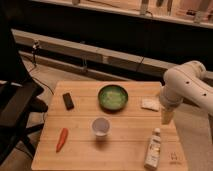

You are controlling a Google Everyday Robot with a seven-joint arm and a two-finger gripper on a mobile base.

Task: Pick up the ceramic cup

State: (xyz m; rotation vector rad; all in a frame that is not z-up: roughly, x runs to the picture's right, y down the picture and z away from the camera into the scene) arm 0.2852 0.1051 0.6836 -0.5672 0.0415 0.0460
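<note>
The ceramic cup [100, 126] is small, pale grey-white and round, and stands upright on the wooden table [125, 150] just in front of its middle. My white arm comes in from the right, and the gripper [166, 118] hangs fingers-down over the table's right edge. It is well to the right of the cup and apart from it. The gripper is open and holds nothing.
A wide green bowl [113, 97] sits behind the cup. A black block [68, 101] and an orange carrot [62, 139] lie on the left. A white bottle [153, 148] lies front right, with a pale packet [149, 104] next to the gripper. A black chair [15, 107] stands left of the table.
</note>
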